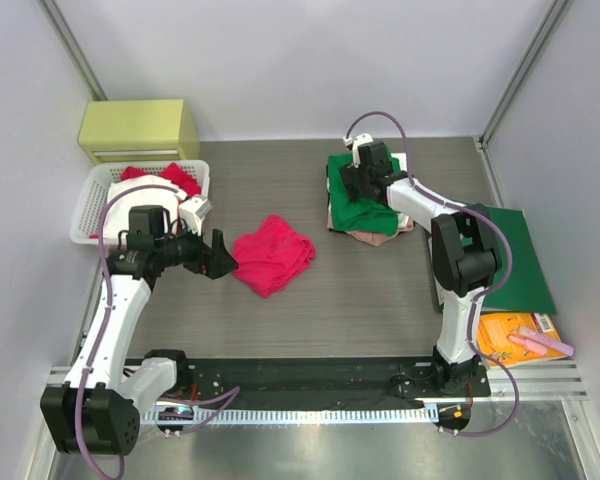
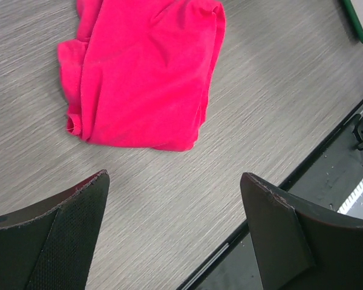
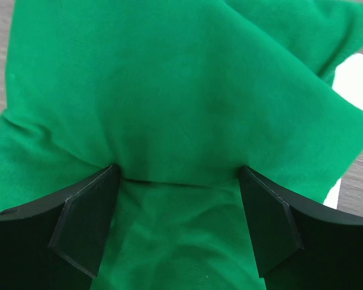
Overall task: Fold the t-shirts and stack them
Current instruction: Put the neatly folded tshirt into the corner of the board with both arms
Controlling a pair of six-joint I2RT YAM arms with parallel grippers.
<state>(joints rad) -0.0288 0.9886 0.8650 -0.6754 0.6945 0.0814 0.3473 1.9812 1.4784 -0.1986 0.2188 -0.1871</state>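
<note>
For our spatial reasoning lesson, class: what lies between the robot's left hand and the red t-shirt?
Only bare table lies between the open left hand and the red t-shirt, as the left wrist view shows.

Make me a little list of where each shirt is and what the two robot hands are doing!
Bright pinkish-red cloth t-shirt: loosely bunched, alone in the middle of the grey wood-grain table
Green cloth t-shirt: top of the pile, far right
Pale beige-pink cloth t-shirt: under the green one, edge peeking out
Left gripper: open, empty, beside the red shirt
Right gripper: open, down on the green shirt
White plastic basket: more clothes inside, far left
</note>
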